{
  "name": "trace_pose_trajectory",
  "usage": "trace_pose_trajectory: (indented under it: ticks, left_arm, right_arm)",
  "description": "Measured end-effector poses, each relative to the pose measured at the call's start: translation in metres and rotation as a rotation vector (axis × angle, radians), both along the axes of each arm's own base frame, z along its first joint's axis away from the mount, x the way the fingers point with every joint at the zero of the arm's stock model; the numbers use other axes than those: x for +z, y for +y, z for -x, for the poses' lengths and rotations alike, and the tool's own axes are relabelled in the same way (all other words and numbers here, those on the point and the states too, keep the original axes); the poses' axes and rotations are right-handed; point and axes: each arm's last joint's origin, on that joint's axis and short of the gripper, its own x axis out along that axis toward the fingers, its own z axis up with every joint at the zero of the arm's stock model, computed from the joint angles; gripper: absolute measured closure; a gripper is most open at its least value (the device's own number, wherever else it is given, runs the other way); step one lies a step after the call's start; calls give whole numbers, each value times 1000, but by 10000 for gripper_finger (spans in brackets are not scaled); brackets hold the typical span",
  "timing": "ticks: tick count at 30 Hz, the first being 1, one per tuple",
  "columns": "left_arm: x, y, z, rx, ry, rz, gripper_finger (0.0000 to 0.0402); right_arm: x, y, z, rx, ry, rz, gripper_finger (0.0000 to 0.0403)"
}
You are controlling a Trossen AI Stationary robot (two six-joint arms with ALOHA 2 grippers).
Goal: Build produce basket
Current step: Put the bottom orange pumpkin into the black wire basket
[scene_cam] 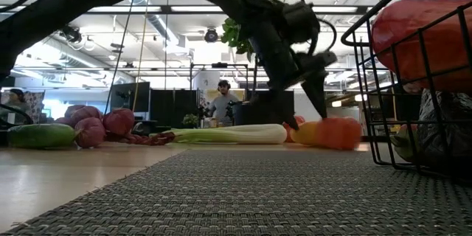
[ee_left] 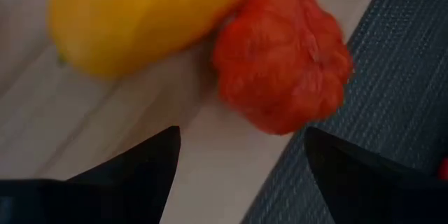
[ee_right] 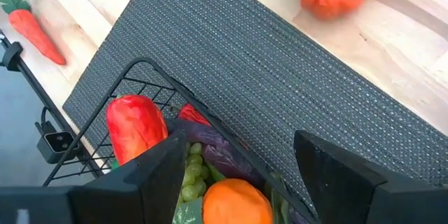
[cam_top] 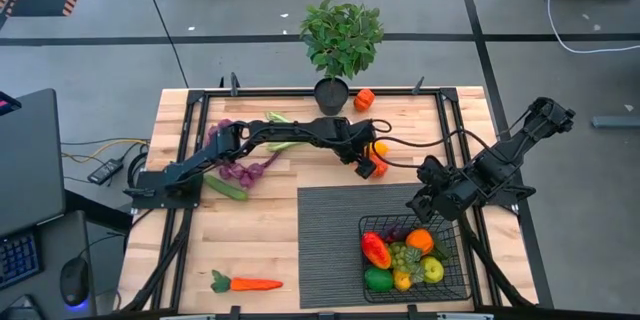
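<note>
High view: left end effector (cam_top: 372,163), fingers apart, hovers over red pepper (cam_top: 378,169) at mat's upper edge, centre frame. Basket (cam_top: 452,282) sits lower right. Centre fingers around pepper before closing.

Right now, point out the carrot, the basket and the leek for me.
carrot (cam_top: 255,283), high view, middle of its orange body.
basket (cam_top: 464,260), high view, right wire rim.
leek (scene_cam: 236,133), low view, middle of its pale stalk.

A black wire basket (cam_top: 452,282) on a dark ribbed mat (cam_top: 325,240) holds red, orange, yellow and green produce (cam_top: 403,252); the table (cam_top: 260,230) is pale wood.
</note>
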Motion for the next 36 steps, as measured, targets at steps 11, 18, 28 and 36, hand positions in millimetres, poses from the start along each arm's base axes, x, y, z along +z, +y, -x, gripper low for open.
trace_pose_trajectory:
  ticks: [11,18,28,36]
  left_arm:
    - [20,0,7,-38,-20,75,88]
    - [71,10,33,-116,-27,12,88]
    - [149,-5,67,-221,-158,-98,108]
    - [193,7,104,-207,-194,-142,111]
  right_arm:
    - [-3,-20,0,-134,41,123,135]
    - [-27,-50,-12,-148,165,155,115]
    - [-65,-84,-37,-270,66,52,67]
    - [-93,-106,-40,-365,32,32,6]
